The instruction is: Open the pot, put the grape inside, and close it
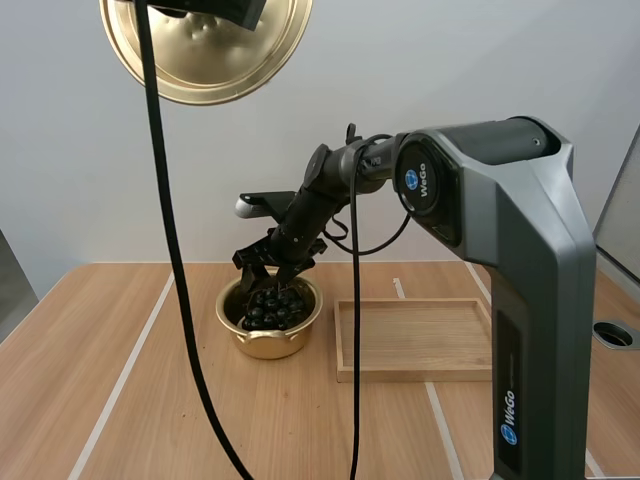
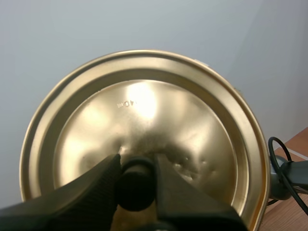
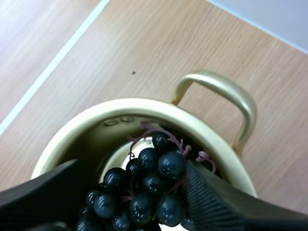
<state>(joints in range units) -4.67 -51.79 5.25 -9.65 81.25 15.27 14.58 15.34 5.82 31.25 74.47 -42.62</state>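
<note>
My left gripper [image 2: 136, 185] is shut on the black knob of the gold lid [image 2: 144, 130] and holds it high in the air, up at the left of the high view [image 1: 205, 45]. The open gold pot [image 1: 268, 322] stands on the table. A bunch of dark grapes [image 3: 144, 183] lies inside it. My right gripper [image 1: 268, 280] hangs just over the pot's mouth, open. Its fingers [image 3: 216, 202] stand apart on either side of the grapes [image 1: 272, 308].
A shallow wooden tray [image 1: 415, 338] lies on the table right beside the pot. White lines run across the wooden tabletop [image 1: 120, 380]. One pot handle [image 3: 226, 96] points away from my right gripper.
</note>
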